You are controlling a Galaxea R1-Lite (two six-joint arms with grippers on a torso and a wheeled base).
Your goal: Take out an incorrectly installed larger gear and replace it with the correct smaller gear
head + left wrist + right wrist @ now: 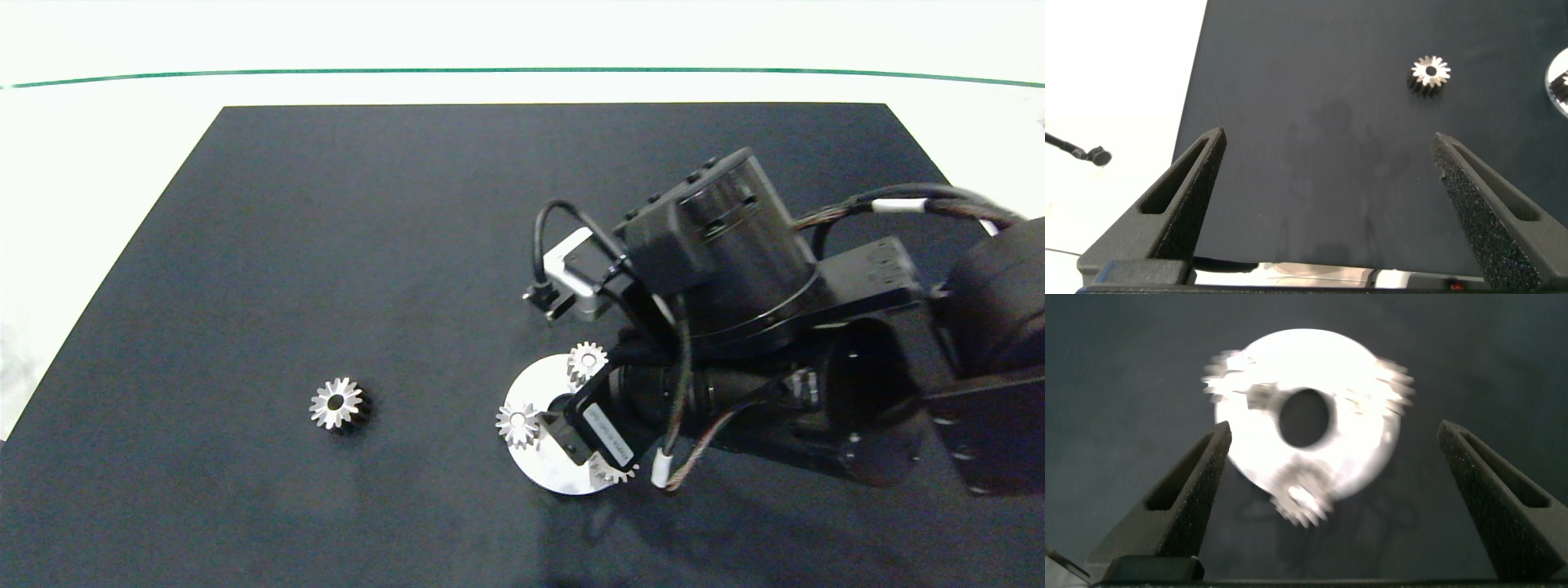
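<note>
The larger gear (335,403) (1430,73), silver with long pointed teeth, lies loose on the black mat, left of a round silver disc (540,382) (1360,461). Small short-toothed gears sit on the disc: one at its far edge (586,360), one at its left edge (518,424), and a third (612,471) half hidden under the right arm. My right gripper (1335,433) hangs open above the disc, its fingers apart on either side with nothing between them. My left gripper (1329,139) is open over bare mat, well short of the larger gear.
A black mat (343,245) covers most of the white table (98,147). A green line (490,70) runs along the far side. A black cable end (1096,154) lies on the white surface beside the mat.
</note>
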